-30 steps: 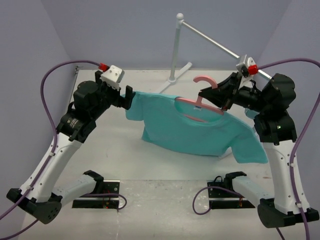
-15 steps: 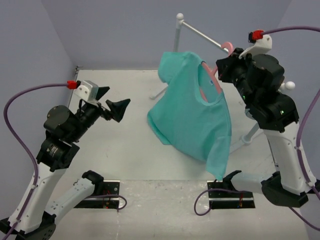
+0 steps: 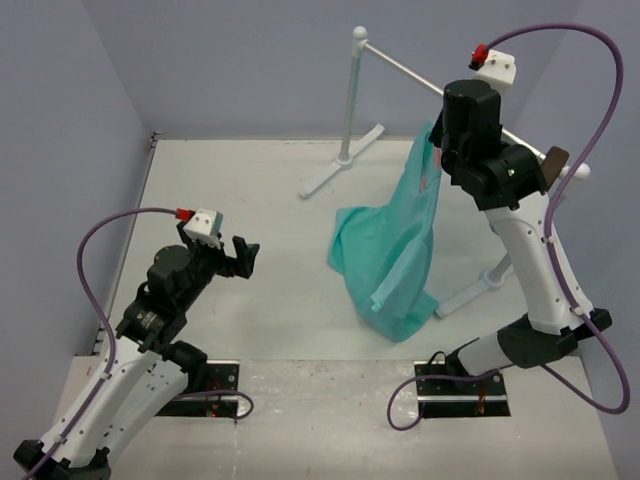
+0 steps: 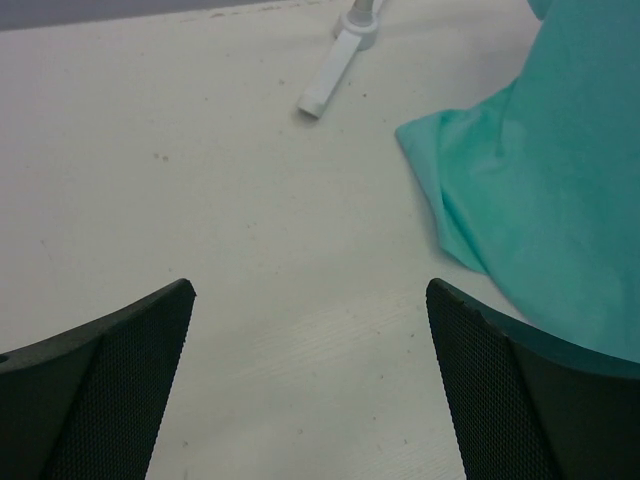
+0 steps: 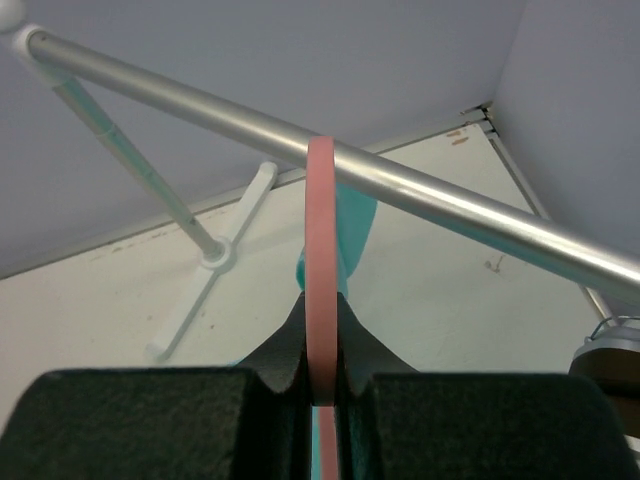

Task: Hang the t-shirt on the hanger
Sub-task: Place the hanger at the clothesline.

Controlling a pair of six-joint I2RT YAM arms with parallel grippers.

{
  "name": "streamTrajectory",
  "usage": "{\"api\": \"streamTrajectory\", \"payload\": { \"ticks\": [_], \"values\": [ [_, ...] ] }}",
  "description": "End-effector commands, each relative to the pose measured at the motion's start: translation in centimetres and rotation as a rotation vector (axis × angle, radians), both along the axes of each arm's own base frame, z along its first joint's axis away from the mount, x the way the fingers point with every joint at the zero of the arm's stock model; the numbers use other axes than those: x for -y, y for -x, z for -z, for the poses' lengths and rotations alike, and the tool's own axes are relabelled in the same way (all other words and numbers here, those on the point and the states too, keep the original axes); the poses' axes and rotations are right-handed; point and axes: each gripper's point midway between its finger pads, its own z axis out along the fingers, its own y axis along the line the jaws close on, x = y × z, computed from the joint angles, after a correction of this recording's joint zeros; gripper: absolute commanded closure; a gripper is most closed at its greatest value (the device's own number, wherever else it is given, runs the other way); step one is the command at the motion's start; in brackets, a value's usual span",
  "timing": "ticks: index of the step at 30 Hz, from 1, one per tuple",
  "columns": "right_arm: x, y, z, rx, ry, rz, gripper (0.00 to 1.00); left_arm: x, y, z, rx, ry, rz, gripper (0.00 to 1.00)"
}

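T-shirt (image 3: pixel 390 265) now vertical under hanger (image 5: pixel 320 260)

White table (image 3: pixel 240 190), scuffed and speckled. Upper centre, the rack's foot (image 3: pixel 338 172) sits flat on it, with a second foot (image 3: pixel 470 293) at centre right. Between them, the t-shirt (image 3: pixel 385 275) seems to touch down on the surface.
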Motion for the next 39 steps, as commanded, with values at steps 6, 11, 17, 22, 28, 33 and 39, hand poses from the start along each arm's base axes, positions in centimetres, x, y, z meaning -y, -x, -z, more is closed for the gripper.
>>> {"api": "streamTrajectory", "payload": {
  "ticks": [6,11,17,22,28,33,39],
  "values": [
    [3.6,-3.1,-2.3,0.068,0.031,0.214,1.0,1.9,0.1,1.2,-0.016,0.013,0.106,0.0],
    [4.3,-4.2,0.9,0.013,0.018,0.246,1.0,3.2,1.0,0.9,0.007,0.008,0.21,0.0],
    [3.3,-4.7,5.6,-0.027,-0.02,0.216,1.0,3.5,1.2,1.1,0.005,0.001,0.237,0.0],
    [2.3,-5.4,8.7,-0.068,-0.037,0.195,1.0,3.7,1.2,1.2,0.001,-0.002,0.248,0.0],
    [0.9,-6.3,10.2,-0.089,-0.073,0.153,0.29,3.1,0.8,1.4,-0.007,-0.009,0.202,0.0],
    [0.0,-6.9,10.4,-0.109,-0.043,0.145,0.13,-1.3,-1.4,2.0,-0.054,-0.024,-0.093,0.0],
    [-1.2,-7.0,12.7,-0.123,-0.017,0.16,0.12,-1.9,-1.9,2.0,-0.064,-0.002,-0.087,0.0]
  ]
}}
